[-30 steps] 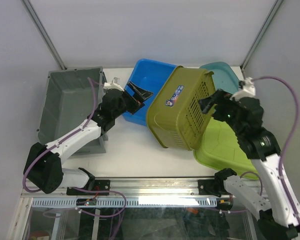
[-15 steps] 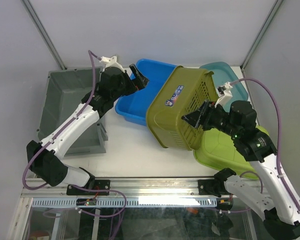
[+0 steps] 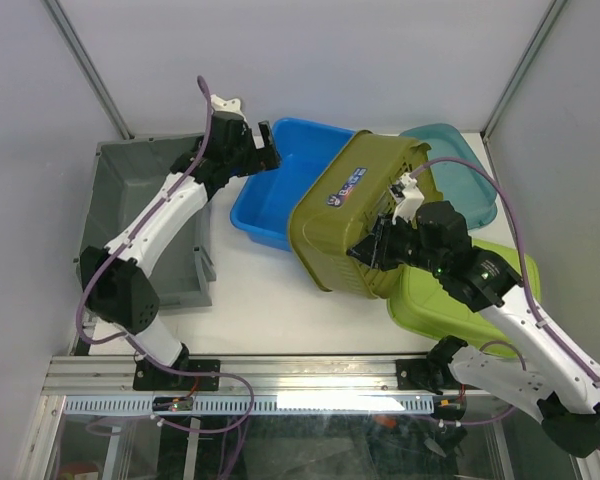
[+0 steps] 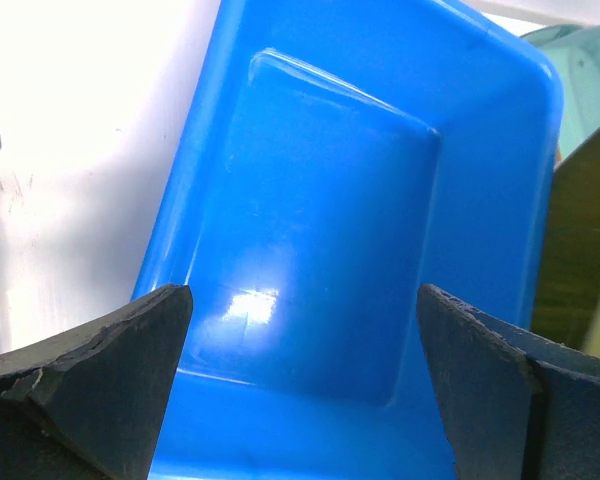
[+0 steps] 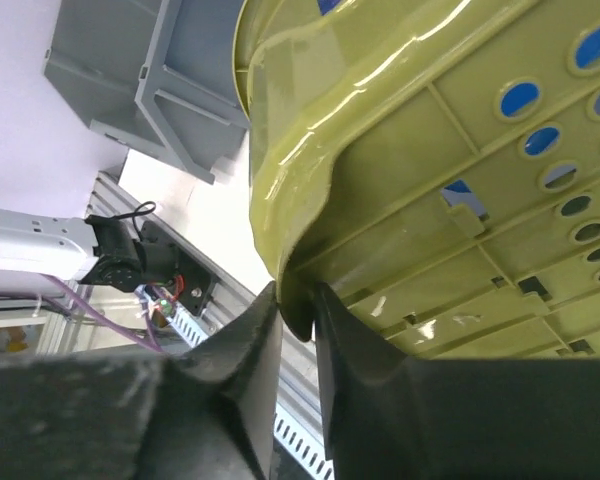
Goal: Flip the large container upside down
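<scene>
While the large olive-green perforated plastic basket (image 3: 345,225) lies tilted at the middle of the white desk (image 3: 250,290), leaning over the blue plastic tub (image 3: 265,205) and the lime-green plastic tub (image 3: 450,300), we note it is neither upright nor yet inverted.

Right hand (image 5: 298,295): clenched on the basket's rolled edge, one finger each side of the lip.

Left hand (image 4: 302,292): released, spread wide, holding nothing, poised over the blue tub.

Our judgement on handling: thin moulded plastic, so light for its bulk. It looks stiff at the rolled edge and likely flexes in the holed walls. The glossy skin may slip in a pinch. The best hold looks to be that thick edge, which the fingers can straddle.
</scene>
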Controlling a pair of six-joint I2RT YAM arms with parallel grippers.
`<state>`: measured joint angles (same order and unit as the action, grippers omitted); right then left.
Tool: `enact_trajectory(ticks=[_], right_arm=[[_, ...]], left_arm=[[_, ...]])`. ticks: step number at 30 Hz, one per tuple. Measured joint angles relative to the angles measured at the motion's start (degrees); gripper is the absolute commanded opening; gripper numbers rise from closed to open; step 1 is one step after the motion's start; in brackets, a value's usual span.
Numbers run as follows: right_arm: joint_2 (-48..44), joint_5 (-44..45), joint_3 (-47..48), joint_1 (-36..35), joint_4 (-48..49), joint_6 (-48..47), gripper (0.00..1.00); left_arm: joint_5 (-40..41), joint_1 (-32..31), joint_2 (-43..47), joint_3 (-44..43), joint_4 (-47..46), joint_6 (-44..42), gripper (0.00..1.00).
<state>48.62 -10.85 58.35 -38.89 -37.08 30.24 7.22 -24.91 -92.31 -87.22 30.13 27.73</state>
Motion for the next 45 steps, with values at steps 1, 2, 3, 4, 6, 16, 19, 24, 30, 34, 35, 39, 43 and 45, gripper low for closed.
enact_trajectory(ticks=[1,2,3,4,6,16,19,24,30,34,35,39,43,45], right_arm=[[0.11,0.66,0.17,-0.52,0.0,0.11,0.12],[0.04,1.64,0.35,-0.94,-0.04,-0.13,0.07],[-0.13,2.36,0.48,-1.09,-0.02,-0.44,0.03],[-0.31,3.08,0.55,-1.16,0.11,-0.9,0.0],[-0.83,4.46,0.57,-1.22,0.87,-2.01,0.0],[-1.05,5.29,0.74,-1.4,0.92,-4.17,0.0],[-0.68,5.33,1.38,-1.4,0.15,-4.74,0.0],[-0.59,5.44,1.57,-1.4,-0.66,-5.14,0.0],[-0.59,5.44,1.6,-1.44,-0.98,-5.29,0.0],[-0.13,5.46,2.21,-1.44,-1.75,-5.42,0.0],[-0.02,5.42,2.32,-1.44,-1.81,-5.51,0.0],[0.57,5.05,2.89,-1.44,-2.51,-6.05,0.0],[1.84,4.22,3.87,-1.44,-3.61,-7.08,0.0],[3.02,3.91,4.83,-1.44,-4.39,-7.93,0.0]], left_arm=[[-0.39,0.22,-1.33,-1.6,0.66,-1.05,0.99],[-0.81,0.28,-2.78,-3.02,1.22,-2.16,0.99],[-1.38,0.46,-3.98,-3.98,1.68,-3.23,0.99],[-1.81,0.68,-5.07,-4.55,2.08,-4.13,0.99],[-3.08,1.16,-6.71,-4.92,2.8,-5.35,0.99],[-7.39,4.98,-11.65,-6.97,7.04,-11.34,0.97],[-7.13,5.09,-13.4,-8.39,8.02,-12.94,0.96],[-5.03,5.09,-16.39,-9.73,9.22,-15.19,0.95],[-3.08,5.46,-22.36,-13.29,9.4,-16.94,0.78],[-3.04,5.53,-24.96,-13.57,9.77,-17.64,0.48],[-2.97,5.53,-25.29,-13.57,10.01,-17.92,0.38],[-2.29,5.55,-25.44,-13.66,10.78,-19.23,0.06],[-1.38,5.42,-25.44,-14.73,11.28,-18.49,0.0],[-0.85,5.53,-25.4,-15.72,12.48,-18.29,0.0]])
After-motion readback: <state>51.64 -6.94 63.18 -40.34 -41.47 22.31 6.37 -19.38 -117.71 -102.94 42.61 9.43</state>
